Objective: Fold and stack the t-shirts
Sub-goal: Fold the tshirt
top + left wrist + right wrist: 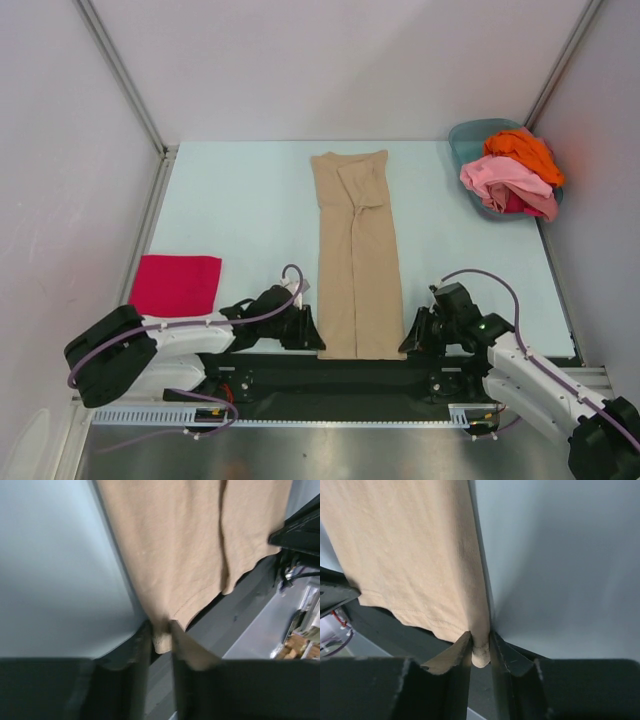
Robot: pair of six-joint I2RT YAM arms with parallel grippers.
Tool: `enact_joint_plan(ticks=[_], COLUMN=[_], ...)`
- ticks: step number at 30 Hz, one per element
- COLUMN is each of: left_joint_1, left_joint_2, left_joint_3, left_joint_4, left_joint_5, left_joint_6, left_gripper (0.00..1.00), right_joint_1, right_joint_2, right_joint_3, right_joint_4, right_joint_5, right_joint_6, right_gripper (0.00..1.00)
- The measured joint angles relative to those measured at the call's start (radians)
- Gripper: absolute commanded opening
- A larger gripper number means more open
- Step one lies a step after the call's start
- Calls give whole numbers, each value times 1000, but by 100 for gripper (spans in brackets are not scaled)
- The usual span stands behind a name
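Observation:
A tan t-shirt (356, 255) lies on the table as a long narrow strip, its sleeves folded in, its hem at the near edge. My left gripper (312, 335) is shut on the hem's near left corner (161, 641). At the near right corner (481, 652) my right gripper (410, 338) pinches the cloth in the same way. A magenta-red t-shirt (176, 284) rests folded flat at the near left. Orange (522, 150), pink (505, 180) and red shirts are heaped in the teal basin (466, 138) at the far right.
The black strip (330, 375) along the table's near edge runs under both grippers. Vertical frame posts (120, 75) stand at the far corners. The basin sits against the right wall.

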Motion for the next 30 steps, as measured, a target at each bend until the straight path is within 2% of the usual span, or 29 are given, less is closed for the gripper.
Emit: enact_joint_plan(ticks=[1, 2, 3, 6, 11, 16, 25, 28, 30], left_joint_1=[0, 0, 0, 0, 0, -2, -43, -45, -22], left_joint_2=[2, 2, 0, -42, -237, -363, -365, -367, -365], left_joint_3=[-6, -11, -16, -39, -101, -168, -178, -163, -130], left_joint_4=[4, 5, 5, 4, -22, -23, -10, -20, -38], left_joint_5=[3, 2, 3, 2, -3, -20, -34, -54, -60], left_joint_6=[-7, -10, -11, -21, -65, -132, -203, -217, -212], left_gripper=[17, 11, 0, 0, 0, 0, 0, 0, 0], right_joint_1=[0, 1, 1, 3, 11, 15, 21, 21, 3], right_joint_2=[0, 0, 0, -11, -82, -140, -165, -103, -1], right_joint_3=[-4, -7, -11, -12, -6, -6, 31, 90, 151], right_joint_4=[0, 1, 0, -6, -73, -92, -130, -129, -115], right_joint_5=[-5, -3, -5, -10, -12, -40, -53, -30, -19], right_joint_6=[4, 2, 3, 7, 8, 34, 53, 39, 10], right_gripper=[10, 4, 0, 0, 0, 0, 0, 0, 0])
